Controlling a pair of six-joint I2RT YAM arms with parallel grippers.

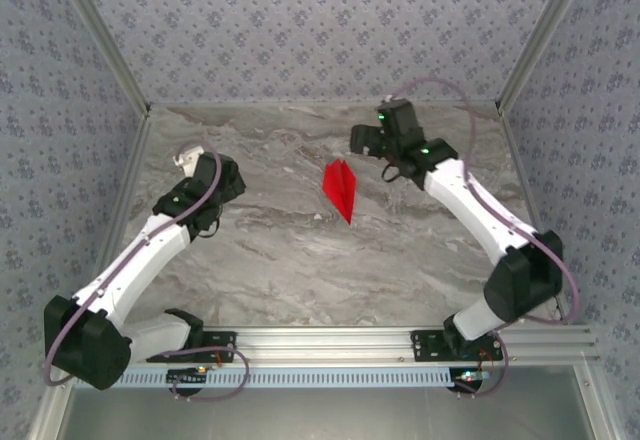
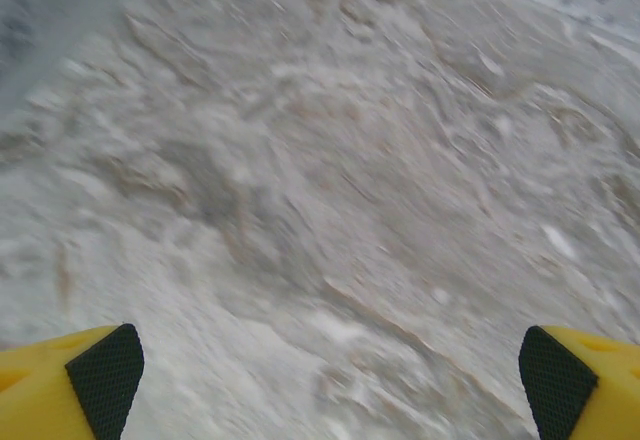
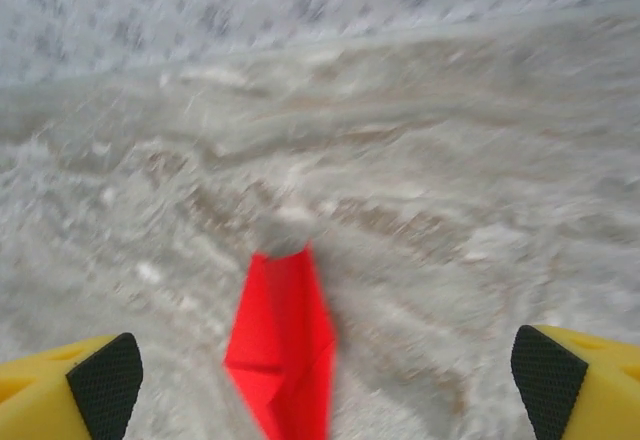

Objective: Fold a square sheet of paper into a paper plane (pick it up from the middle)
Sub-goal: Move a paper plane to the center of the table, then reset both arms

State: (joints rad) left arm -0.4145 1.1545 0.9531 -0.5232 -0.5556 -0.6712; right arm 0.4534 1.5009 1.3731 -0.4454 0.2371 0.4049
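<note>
A small red paper plane (image 1: 341, 188) lies flat on the marble table, its sharp tip toward the near side. In the right wrist view the red plane (image 3: 283, 345) lies on the table between and ahead of the fingers, left of centre. My right gripper (image 3: 325, 380) hovers behind it with both yellow fingers wide apart and nothing held; from above the right gripper (image 1: 382, 143) sits up and right of the plane. My left gripper (image 2: 325, 375) is open over bare marble; from above the left gripper (image 1: 200, 175) is far left of the plane.
The marble table (image 1: 300, 270) is walled by patterned panels at the back and sides. An aluminium rail (image 1: 320, 342) with both arm bases runs along the near edge. Both wrist views are blurred.
</note>
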